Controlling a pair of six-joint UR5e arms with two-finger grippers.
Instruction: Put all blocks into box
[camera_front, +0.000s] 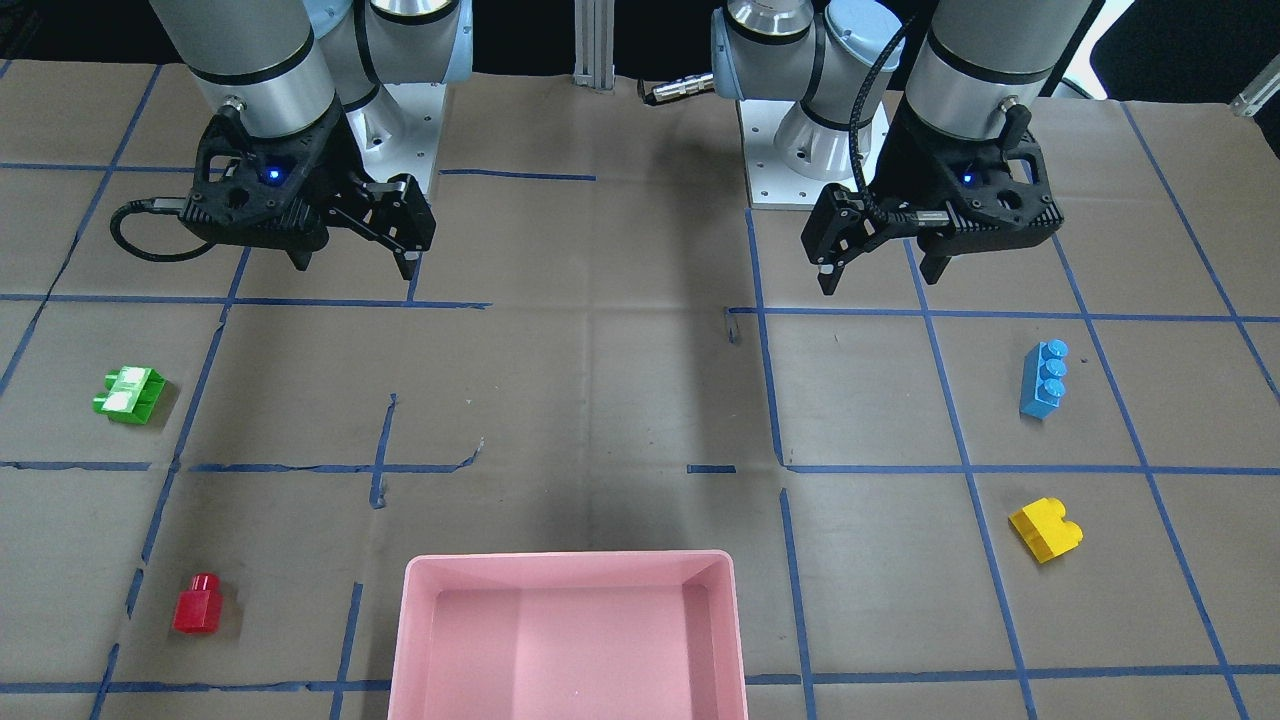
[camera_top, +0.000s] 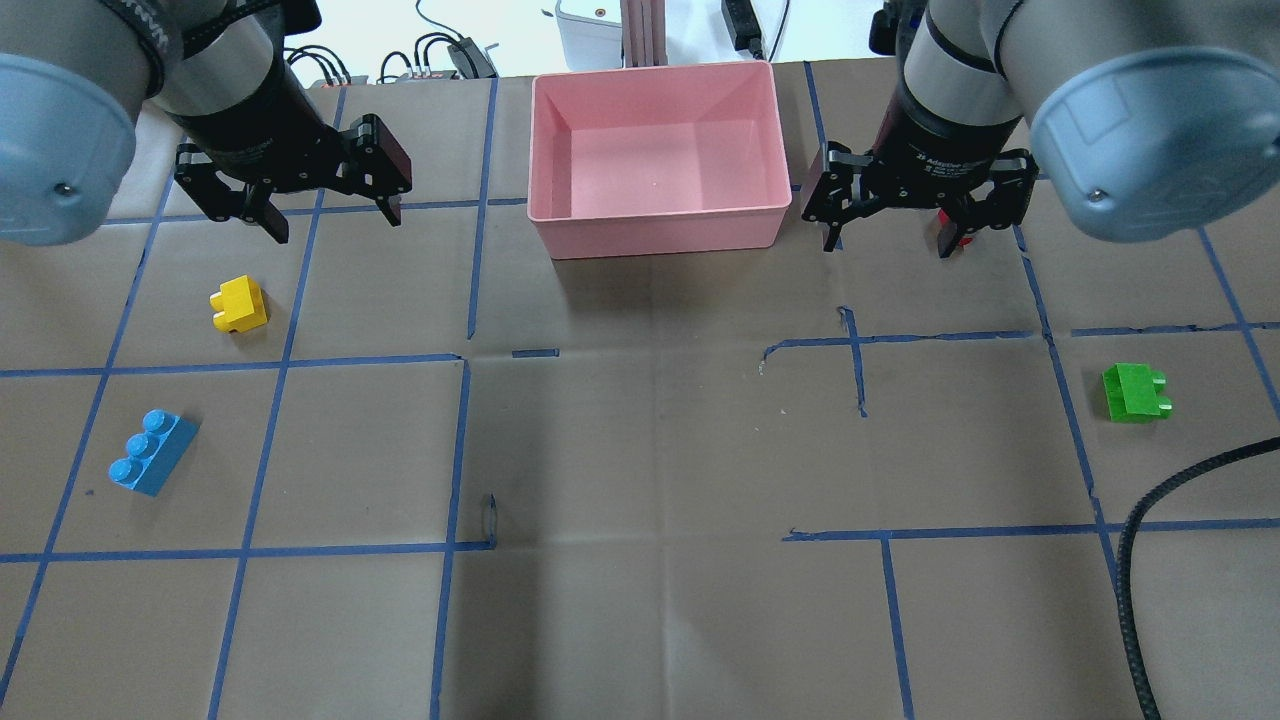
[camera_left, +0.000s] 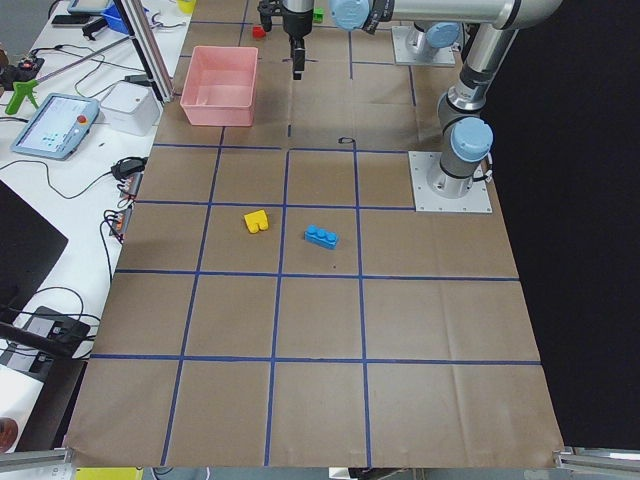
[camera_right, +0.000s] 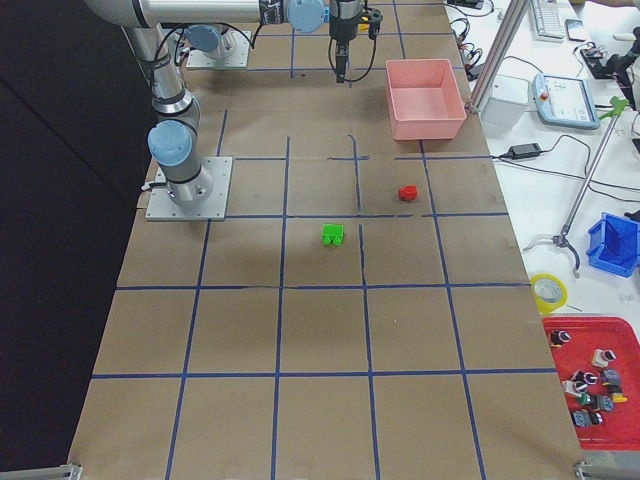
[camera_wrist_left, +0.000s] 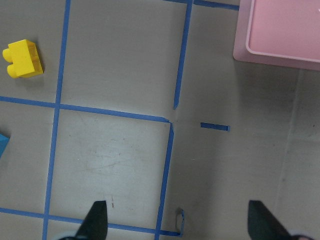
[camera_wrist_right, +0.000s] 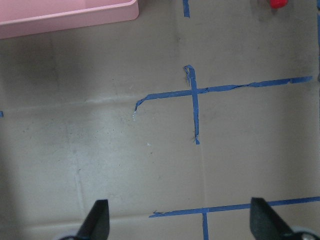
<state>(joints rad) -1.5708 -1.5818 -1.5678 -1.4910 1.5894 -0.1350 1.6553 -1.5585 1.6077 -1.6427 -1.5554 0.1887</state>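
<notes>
The pink box (camera_top: 660, 228) stands empty at the table's far middle edge (camera_front: 565, 556). My left gripper (camera_top: 337, 225) hangs open and empty above the table, left of the box. The yellow brick (camera_top: 239, 304) and the blue brick (camera_top: 152, 465) lie on its side; the left wrist view shows the yellow brick (camera_wrist_left: 22, 59) and the box's corner (camera_wrist_left: 280, 30). My right gripper (camera_top: 888, 243) hangs open and empty, right of the box. The red brick (camera_front: 197, 603) is partly hidden behind one of its fingers in the overhead view. The green brick (camera_top: 1135, 392) lies farther right.
The table is covered in brown paper with a blue tape grid (camera_top: 460, 450). A black cable (camera_top: 1140, 540) curves in at the lower right of the overhead view. Monitors, cables and parts bins (camera_right: 590, 390) lie off the table's far side.
</notes>
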